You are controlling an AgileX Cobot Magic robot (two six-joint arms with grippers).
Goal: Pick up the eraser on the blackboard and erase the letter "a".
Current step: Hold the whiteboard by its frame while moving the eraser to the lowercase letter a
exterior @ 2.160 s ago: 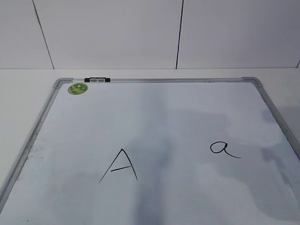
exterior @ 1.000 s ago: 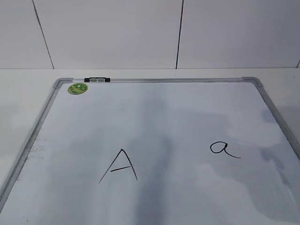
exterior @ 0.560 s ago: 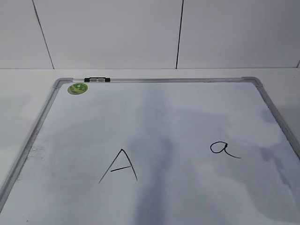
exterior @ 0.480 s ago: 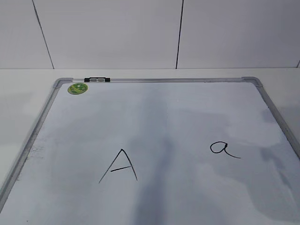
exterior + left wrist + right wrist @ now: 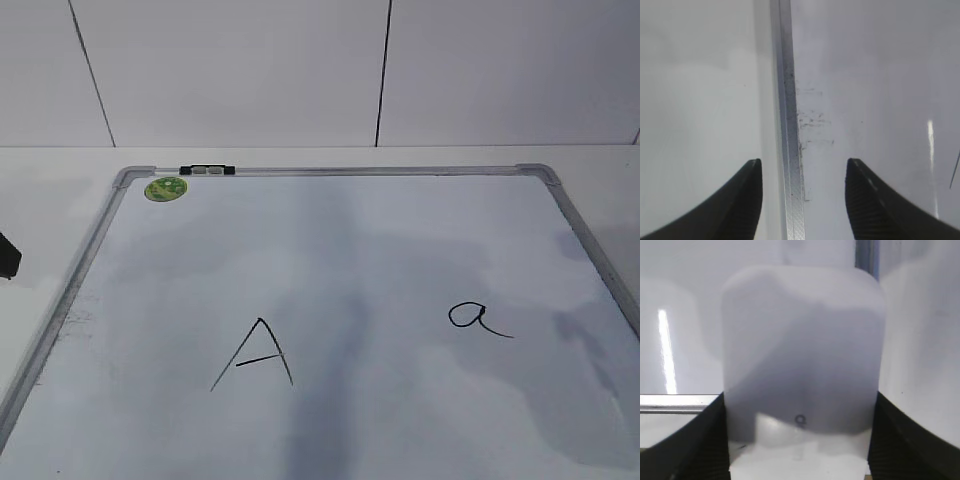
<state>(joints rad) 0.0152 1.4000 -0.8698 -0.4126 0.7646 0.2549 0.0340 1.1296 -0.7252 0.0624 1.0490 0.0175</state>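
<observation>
The blackboard (image 5: pixel 380 250) is a white board with a grey frame, lying flat. The small letter "a" (image 5: pixel 478 318) is at its right. The eraser (image 5: pixel 800 355), a white rounded block, shows only in the right wrist view. My right gripper (image 5: pixel 800 450) is shut on it, one black finger on each side. That gripper is out of the exterior view. My left gripper (image 5: pixel 802 175) is open and empty over the board's left frame rail (image 5: pixel 787 125). A dark part of the left gripper (image 5: pixel 5 257) shows at the exterior view's left edge.
A larger capital "A" (image 5: pixel 258 355) is left of the middle. A green sticker (image 5: pixel 166 188) and a black-and-grey clip (image 5: pixel 207 171) sit at the far left corner. A white tiled wall (image 5: pixel 250 70) stands behind. Frame rails (image 5: pixel 866 255) show behind the eraser.
A dark part of the left gripper has come into the exterior view at the left edge. Shadows on the board have shifted. The letters are unchanged.
</observation>
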